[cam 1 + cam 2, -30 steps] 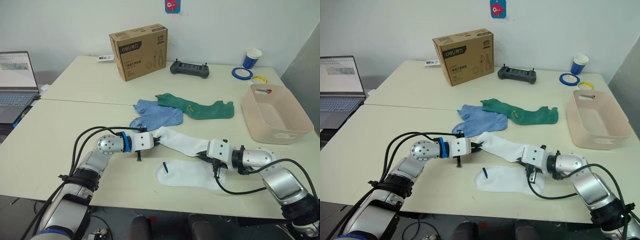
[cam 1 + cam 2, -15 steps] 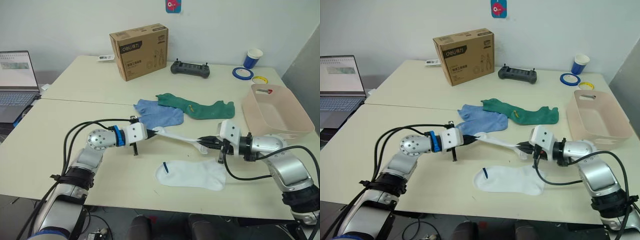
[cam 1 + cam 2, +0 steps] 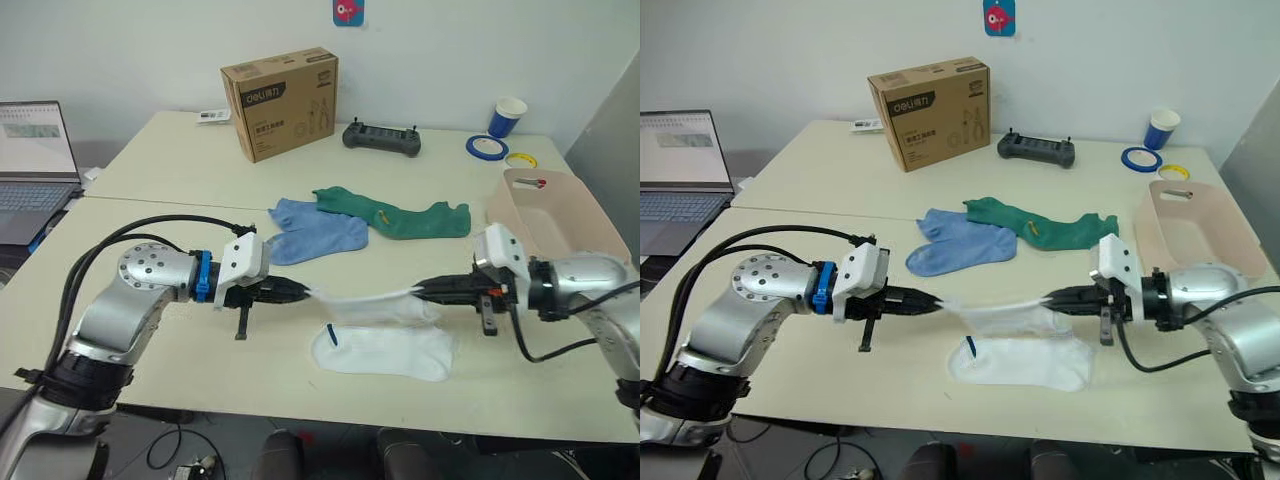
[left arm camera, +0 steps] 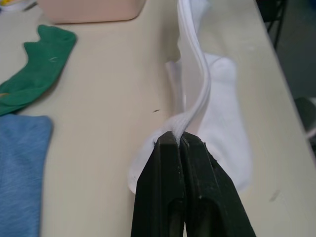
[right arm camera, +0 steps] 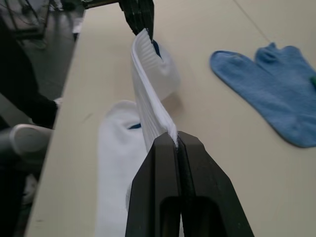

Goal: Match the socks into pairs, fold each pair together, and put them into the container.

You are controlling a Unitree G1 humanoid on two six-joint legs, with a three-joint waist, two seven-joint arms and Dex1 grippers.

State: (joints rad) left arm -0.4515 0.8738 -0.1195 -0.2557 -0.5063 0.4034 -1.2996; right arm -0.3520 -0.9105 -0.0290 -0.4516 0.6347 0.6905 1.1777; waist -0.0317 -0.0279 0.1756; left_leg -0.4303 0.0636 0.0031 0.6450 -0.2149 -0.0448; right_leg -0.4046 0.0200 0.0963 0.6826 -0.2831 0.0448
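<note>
Counted on the table:
- White socks: two. One stretched sock (image 3: pixel 365 298) is held off the table, one flat sock (image 3: pixel 385 351) lies below it.
- Light blue socks (image 3: pixel 308 231): two, overlapped.
- Dark green socks (image 3: pixel 395 214): two are suggested by the outline, but the pile is overlapped and the count cannot be confirmed.
- Pink container (image 3: pixel 548 208): one.
- Cardboard box (image 3: pixel 281 102): one.
- Black controller (image 3: pixel 381 137): one.
- Paper cup (image 3: pixel 506 116): one.
- Tape rolls: two, a blue roll (image 3: pixel 482 146) and a yellow roll (image 3: pixel 518 159).
- Laptop (image 3: pixel 35 172): one.
</note>
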